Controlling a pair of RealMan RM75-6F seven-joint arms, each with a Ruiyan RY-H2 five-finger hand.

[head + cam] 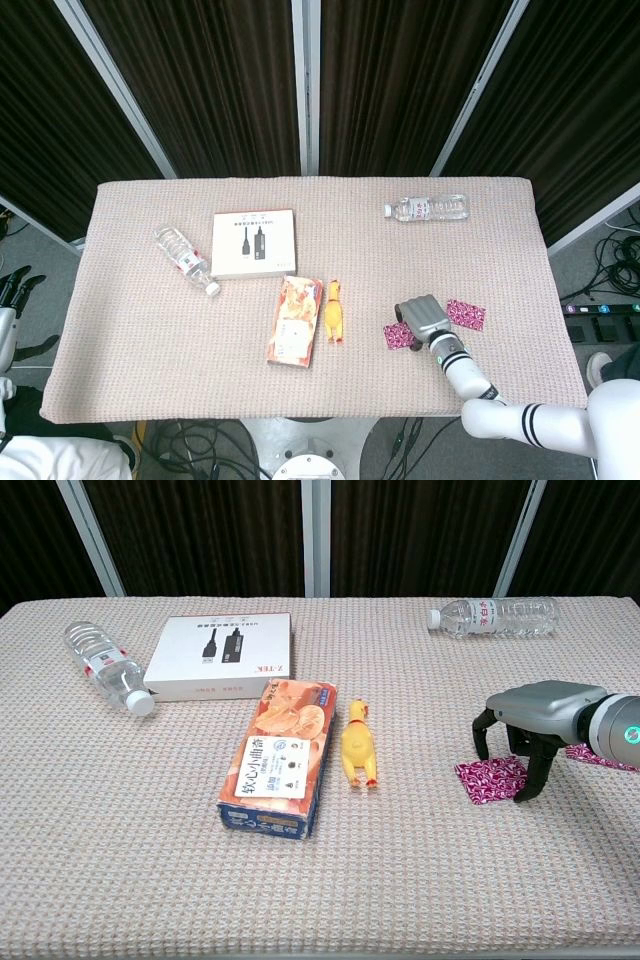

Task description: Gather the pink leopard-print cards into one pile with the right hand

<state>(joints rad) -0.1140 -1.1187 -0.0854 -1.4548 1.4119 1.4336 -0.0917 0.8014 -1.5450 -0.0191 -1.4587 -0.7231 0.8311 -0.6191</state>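
Note:
One pink leopard-print card point(397, 337) point(485, 779) lies on the table right of the yellow toy, partly covered by my right hand point(425, 317) point(540, 718). The hand arches over it with its fingers spread and pointing down, fingertips point(523, 792) touching the card and the cloth. A second pink card point(467, 314) point(600, 757) lies flat just to the right, partly hidden behind the wrist in the chest view. My left hand point(14, 288) hangs off the table's left edge, fingers apart, holding nothing.
A yellow rubber chicken point(358, 746) and an orange snack box point(280, 757) lie left of the cards. A white product box point(222, 655) and a water bottle point(106, 666) are at the back left, another bottle point(492, 616) at the back right. The table's front edge point(430, 408) is well clear of the cards.

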